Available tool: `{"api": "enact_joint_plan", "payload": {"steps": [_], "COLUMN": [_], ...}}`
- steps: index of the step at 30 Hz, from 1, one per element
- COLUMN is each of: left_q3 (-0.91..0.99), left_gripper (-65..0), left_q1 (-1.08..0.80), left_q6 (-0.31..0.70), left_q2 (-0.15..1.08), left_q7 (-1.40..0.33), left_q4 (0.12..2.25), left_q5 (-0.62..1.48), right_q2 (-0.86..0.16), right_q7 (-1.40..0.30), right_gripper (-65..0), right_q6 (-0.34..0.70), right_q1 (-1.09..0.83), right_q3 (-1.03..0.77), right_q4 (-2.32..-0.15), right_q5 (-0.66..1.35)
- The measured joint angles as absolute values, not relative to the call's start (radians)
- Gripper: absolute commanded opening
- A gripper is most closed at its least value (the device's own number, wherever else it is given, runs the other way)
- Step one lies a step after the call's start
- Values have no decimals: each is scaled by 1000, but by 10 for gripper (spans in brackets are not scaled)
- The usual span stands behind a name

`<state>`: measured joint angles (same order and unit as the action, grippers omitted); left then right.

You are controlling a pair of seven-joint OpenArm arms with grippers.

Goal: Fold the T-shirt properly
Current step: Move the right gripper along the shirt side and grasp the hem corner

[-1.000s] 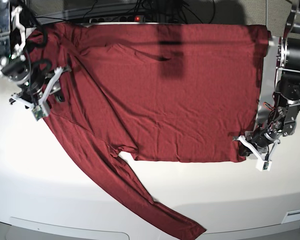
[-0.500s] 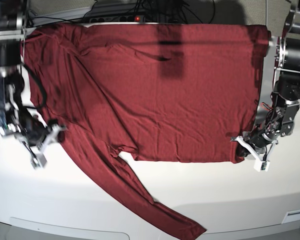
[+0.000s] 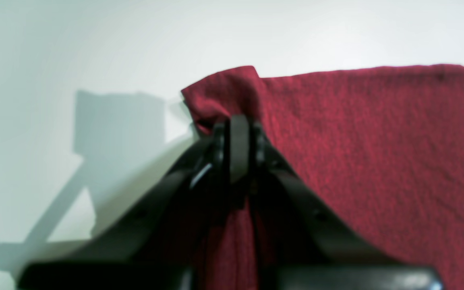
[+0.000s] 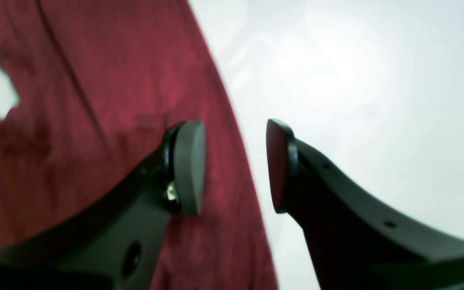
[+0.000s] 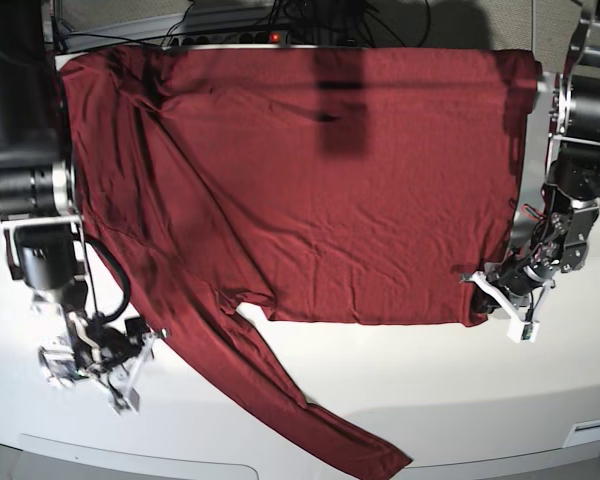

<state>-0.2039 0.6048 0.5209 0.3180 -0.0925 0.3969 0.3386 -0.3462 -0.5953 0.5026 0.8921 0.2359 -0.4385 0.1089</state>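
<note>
The maroon T-shirt (image 5: pixel 320 180) lies spread flat on the white table, with one long sleeve (image 5: pixel 270 390) running down toward the front edge. My left gripper (image 5: pixel 477 290) is shut on the shirt's lower right hem corner (image 3: pixel 224 96), which bunches up at its fingertips in the left wrist view. My right gripper (image 5: pixel 145 352) is open and empty, low over the table just left of the sleeve. In the right wrist view one finger (image 4: pixel 187 165) is over the sleeve's edge (image 4: pixel 107 121) and the other (image 4: pixel 278 165) is over bare table.
The white table (image 5: pixel 460 400) has a front edge with a raised lip. Cables and a power strip (image 5: pixel 260 38) run along the back edge behind the shirt. Both arm bases stand at the table's left and right sides.
My right arm has swung from the shirt's upper left shoulder down to the front left beside the sleeve. My left gripper has stayed at the hem corner, still holding it in place.
</note>
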Motion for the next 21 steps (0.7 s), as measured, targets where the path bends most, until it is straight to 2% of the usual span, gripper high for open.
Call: {"api": "enact_joint_plan", "payload": {"steps": [3,7,13,21], "left_q3": [-204,-204,-204,-204], "left_gripper": [-650,-650,-650,-650], "left_q1": [601,593,576,569], "left_q6": [521,521,521,524], "left_q2": [318,318,318,318], "left_q7": [-88,-84,-48,-43], "left_q4": [397,398,399,402], "left_q5": [338,338,342,345], "right_q2": [-321,-315,-318,-321], "right_q7": [-473,-408,-374,-355], "right_gripper": [-401,-401,-402,-409], "right_q6": [502,484,483,483], "right_q1": [927,919,920,887], "right_q3": [236,236,236,233], "right_q4": [-332,-238,-157,-159], "right_q5": [17,-1,-51,-49]}}
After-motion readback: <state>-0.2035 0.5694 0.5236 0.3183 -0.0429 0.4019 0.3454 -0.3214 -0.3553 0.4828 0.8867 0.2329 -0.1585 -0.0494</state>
